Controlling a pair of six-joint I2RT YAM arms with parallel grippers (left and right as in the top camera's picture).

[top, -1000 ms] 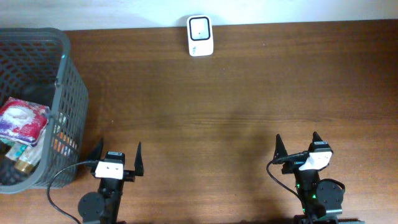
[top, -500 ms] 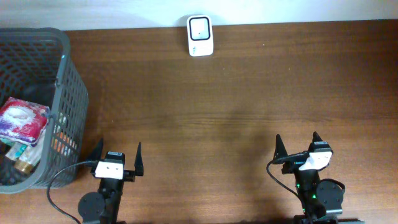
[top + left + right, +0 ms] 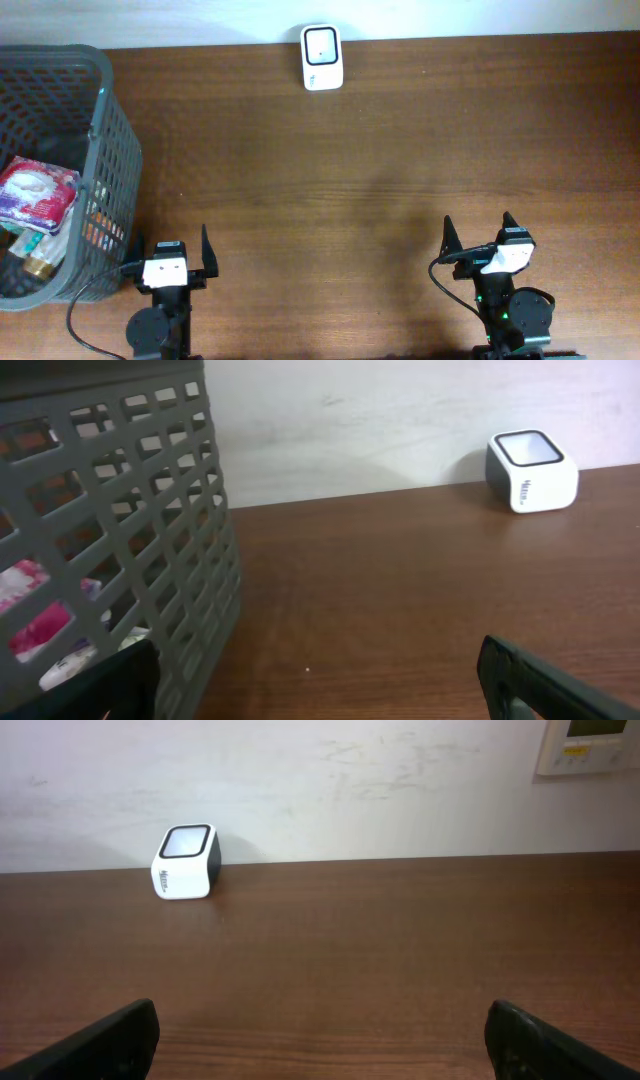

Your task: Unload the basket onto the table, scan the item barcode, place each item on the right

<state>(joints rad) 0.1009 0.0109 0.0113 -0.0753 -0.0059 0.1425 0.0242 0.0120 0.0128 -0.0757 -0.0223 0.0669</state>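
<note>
I reckon I'm at the very start: nothing is held, so the step in hand is fetching an item out of the grey mesh basket. The left jaws stand wide open and empty, just beside the basket's near right corner. The right jaws, equally wide and empty, sit well apart from the basket, off to its right over the bare worktop. The goods lie inside the basket, with a pink-and-white packet on top and smaller things under it. Through the mesh in the left wrist view I can't make out what those are, or where any barcode sits. The white scanner stands well to the right of the basket, against the back wall, with its window facing up. Next, I judge, the left arm must lift over the basket's rim, come down on the top packet and close on it. It would then carry the packet to the scanner with the code turned toward the window.
</note>
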